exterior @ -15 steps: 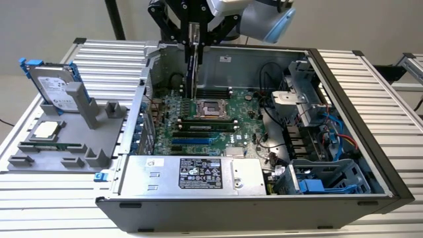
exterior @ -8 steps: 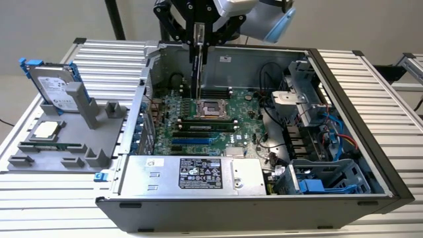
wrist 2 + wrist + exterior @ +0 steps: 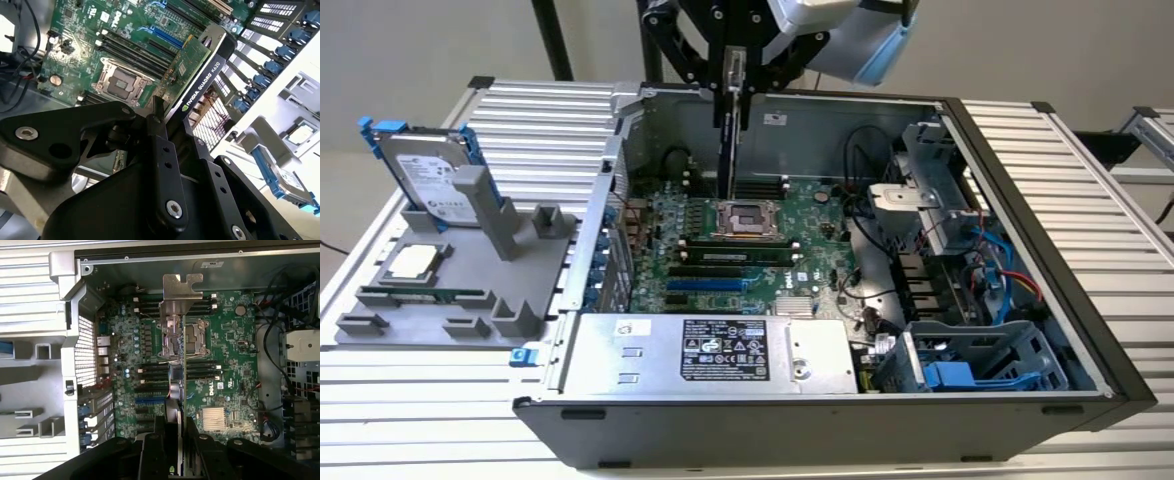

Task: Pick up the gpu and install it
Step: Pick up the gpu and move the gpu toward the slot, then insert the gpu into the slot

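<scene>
Between the two black fingers (image 3: 161, 150) of the gripper (image 3: 173, 426) the gpu (image 3: 182, 295) is pinched partway along its long upper edge, so the claw is pressed together on the card rather than spread. From that grip the card is carried crosswise to the claw, with its long axis roughly level above the motherboard (image 3: 781, 255). The metal bracket is held at one end of the card. In the second wrist view the green face and the black cooler block are seen running out past the fingers.

In the exterior view the card is presented edge-on and upright. It is kept apart from the board, over the region of the processor socket (image 3: 750, 217), inside the open computer case (image 3: 787, 435). The expansion slots (image 3: 707, 284) are laid flat on the board, below the claw and off to one side of it, not directly under the card. Their length is judged to run across the card's plane rather than along it. Well away from the claw, outside the case, a hard drive (image 3: 432, 172) is stood on a grey fixture (image 3: 447, 235).
</scene>
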### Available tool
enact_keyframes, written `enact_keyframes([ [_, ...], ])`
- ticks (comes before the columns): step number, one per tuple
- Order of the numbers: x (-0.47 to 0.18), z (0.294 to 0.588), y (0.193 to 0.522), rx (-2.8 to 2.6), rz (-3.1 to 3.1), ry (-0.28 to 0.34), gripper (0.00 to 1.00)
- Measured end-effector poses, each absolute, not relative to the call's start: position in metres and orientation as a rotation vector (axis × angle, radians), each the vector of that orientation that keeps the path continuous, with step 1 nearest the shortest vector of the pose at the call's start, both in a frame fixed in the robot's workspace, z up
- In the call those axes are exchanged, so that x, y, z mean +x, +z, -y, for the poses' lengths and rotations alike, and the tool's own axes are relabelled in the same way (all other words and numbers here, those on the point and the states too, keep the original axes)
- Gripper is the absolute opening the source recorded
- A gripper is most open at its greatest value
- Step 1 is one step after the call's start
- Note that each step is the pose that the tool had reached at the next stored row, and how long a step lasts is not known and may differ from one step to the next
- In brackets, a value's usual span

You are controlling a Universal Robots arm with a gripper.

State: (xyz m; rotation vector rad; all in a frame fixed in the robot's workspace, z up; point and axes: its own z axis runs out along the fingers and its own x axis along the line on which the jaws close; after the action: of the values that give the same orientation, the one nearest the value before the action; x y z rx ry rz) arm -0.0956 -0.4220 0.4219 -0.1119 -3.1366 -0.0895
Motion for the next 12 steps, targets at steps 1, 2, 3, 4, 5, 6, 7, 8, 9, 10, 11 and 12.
enact_keyframes([
  [1, -0.0945, 0.422, 0.4219, -0.112, 3.137, -0.09, 0.0],
  [2, -0.0935, 0.422, 0.4218, -0.112, 3.137, -0.09, 0.0],
  [3, -0.0926, 0.422, 0.4218, -0.112, 3.137, -0.09, 0.0],
  [4, -0.0922, 0.4221, 0.4219, -0.112, 3.137, -0.09, 0.0],
  [5, -0.0923, 0.4221, 0.4218, -0.112, 3.137, -0.09, 0.0],
  [6, -0.0919, 0.422, 0.4219, -0.112, 3.137, -0.09, 0.0],
  [7, -0.0916, 0.422, 0.4218, -0.112, 3.137, -0.09, 0.0],
  [8, -0.0916, 0.422, 0.4219, -0.112, 3.137, -0.09, 0.0],
  [9, -0.0916, 0.422, 0.4218, -0.112, 3.137, -0.09, 0.0],
  [10, -0.0915, 0.422, 0.4219, -0.112, 3.137, -0.09, 0.0],
  [11, -0.0915, 0.422, 0.4218, -0.112, 3.137, -0.09, 0.0],
  [12, -0.0915, 0.422, 0.4218, -0.112, 3.137, -0.09, 0.0],
])
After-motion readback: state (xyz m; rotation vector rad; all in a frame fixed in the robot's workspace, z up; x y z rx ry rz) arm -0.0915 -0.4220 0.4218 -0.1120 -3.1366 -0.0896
